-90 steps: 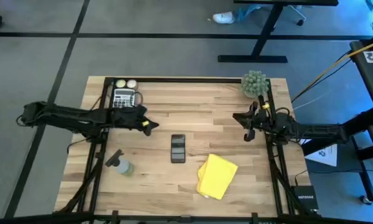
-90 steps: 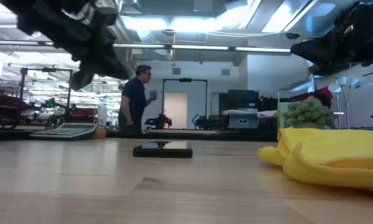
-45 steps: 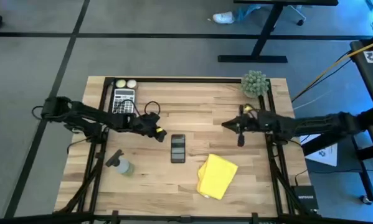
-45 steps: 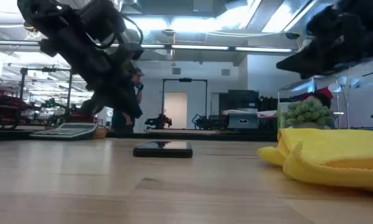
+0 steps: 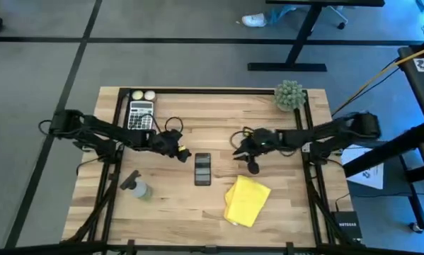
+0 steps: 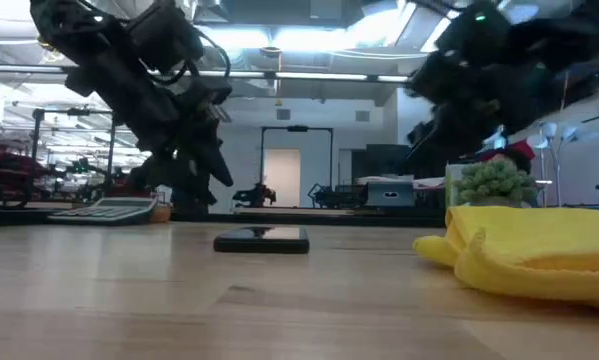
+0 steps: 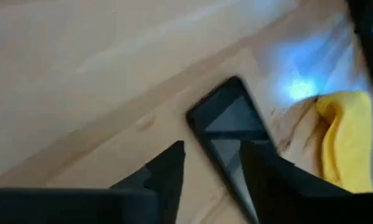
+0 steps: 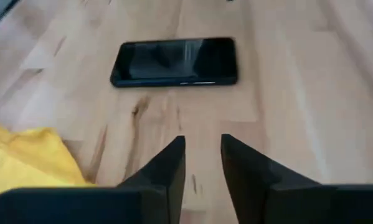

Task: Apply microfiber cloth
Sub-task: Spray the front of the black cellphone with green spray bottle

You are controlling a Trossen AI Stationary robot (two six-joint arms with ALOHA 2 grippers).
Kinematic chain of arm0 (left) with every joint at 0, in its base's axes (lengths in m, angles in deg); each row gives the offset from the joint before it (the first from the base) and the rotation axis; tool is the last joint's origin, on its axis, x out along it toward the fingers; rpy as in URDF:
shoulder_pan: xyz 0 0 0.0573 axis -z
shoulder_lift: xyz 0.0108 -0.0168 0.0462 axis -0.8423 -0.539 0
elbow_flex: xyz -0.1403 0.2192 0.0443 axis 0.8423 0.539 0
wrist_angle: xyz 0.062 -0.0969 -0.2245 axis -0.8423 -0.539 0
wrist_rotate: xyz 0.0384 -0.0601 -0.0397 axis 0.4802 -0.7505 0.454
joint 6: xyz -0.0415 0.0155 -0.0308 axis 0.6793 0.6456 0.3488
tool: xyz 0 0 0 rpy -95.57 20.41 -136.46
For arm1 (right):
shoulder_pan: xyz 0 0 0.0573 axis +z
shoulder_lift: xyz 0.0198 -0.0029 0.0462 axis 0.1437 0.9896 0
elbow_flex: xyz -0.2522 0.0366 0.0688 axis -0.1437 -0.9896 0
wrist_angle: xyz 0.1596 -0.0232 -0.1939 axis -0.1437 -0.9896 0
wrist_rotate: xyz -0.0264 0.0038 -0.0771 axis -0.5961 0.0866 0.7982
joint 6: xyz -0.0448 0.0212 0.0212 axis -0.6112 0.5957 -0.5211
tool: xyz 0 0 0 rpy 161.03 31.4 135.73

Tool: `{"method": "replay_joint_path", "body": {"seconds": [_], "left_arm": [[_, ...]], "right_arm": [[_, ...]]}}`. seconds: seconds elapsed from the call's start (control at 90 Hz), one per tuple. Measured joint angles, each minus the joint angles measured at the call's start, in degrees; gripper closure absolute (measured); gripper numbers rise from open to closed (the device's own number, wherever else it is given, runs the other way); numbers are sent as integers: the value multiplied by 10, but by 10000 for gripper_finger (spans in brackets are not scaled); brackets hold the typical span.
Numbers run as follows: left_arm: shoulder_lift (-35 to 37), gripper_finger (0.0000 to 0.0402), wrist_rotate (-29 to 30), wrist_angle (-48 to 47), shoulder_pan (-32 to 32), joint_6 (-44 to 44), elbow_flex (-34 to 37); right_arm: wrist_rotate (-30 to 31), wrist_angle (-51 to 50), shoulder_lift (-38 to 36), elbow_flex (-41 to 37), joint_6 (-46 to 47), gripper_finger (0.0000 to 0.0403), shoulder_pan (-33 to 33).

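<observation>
The yellow microfiber cloth (image 5: pixel 246 200) lies bunched on the wooden table, near the front right, touched by neither gripper; its edge also shows in the right wrist view (image 8: pixel 24 158). A black smartphone (image 5: pixel 202 168) lies flat at the table's middle. My left gripper (image 5: pixel 182 153) hovers open just left of the phone, with the phone ahead of its fingers (image 7: pixel 212 149). My right gripper (image 5: pixel 238 151) hovers above the table to the right of the phone and beyond the cloth, its fingers a narrow gap apart (image 8: pixel 202 142), nothing between them.
A calculator (image 5: pixel 140 112) and two small round things (image 5: pixel 142 95) sit at the far left. A small grey spray bottle (image 5: pixel 137 188) lies near the front left. A green plant (image 5: pixel 290 95) stands at the far right corner. A person shows in the room beyond the table.
My right gripper has swung from the table's right edge toward the phone and the cloth. My left gripper has gone from near the calculator toward the phone and lower, then held still. The cloth and the phone have not moved.
</observation>
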Motion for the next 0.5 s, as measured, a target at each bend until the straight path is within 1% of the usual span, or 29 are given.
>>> {"method": "replay_joint_path", "body": {"seconds": [0.111,0.222,0.333,0.5], "left_arm": [[-29,226,0,24,16,28,0],[-64,222,0,43,33,45,0],[-95,223,4,84,48,60,0],[-126,224,15,129,60,74,-1]], "right_arm": [[30,1,69,47,-1,311,30],[52,0,125,82,1,311,56],[81,-1,165,108,1,311,75],[133,4,200,128,19,311,86]]}}
